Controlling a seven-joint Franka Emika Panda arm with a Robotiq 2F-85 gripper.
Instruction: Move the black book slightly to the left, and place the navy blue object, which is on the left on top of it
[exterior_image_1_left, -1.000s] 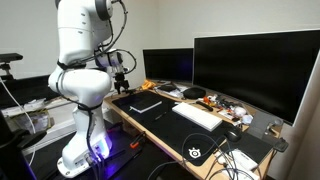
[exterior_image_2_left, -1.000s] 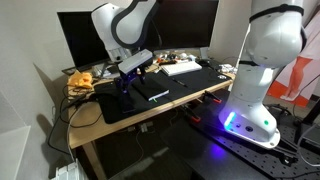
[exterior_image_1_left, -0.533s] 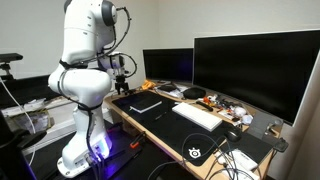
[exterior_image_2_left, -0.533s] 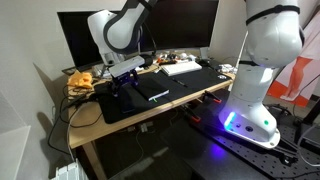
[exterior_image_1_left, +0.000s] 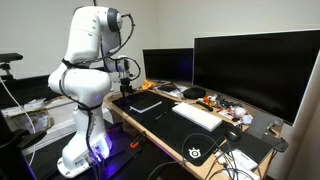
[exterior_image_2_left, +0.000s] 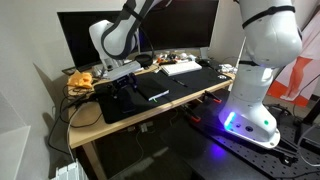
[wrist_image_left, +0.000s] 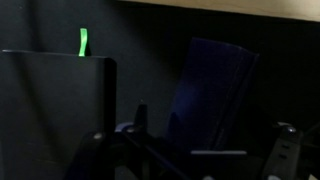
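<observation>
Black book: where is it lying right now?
In an exterior view the black book lies flat on the long black desk mat, between the claw and the white keyboard.

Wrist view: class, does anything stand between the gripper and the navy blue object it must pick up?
Nothing visible does. The navy blue object lies directly ahead of the gripper, on the dark desk mat. The black book sits beside it with a gap, off the path. The picture is dark, though.
</observation>
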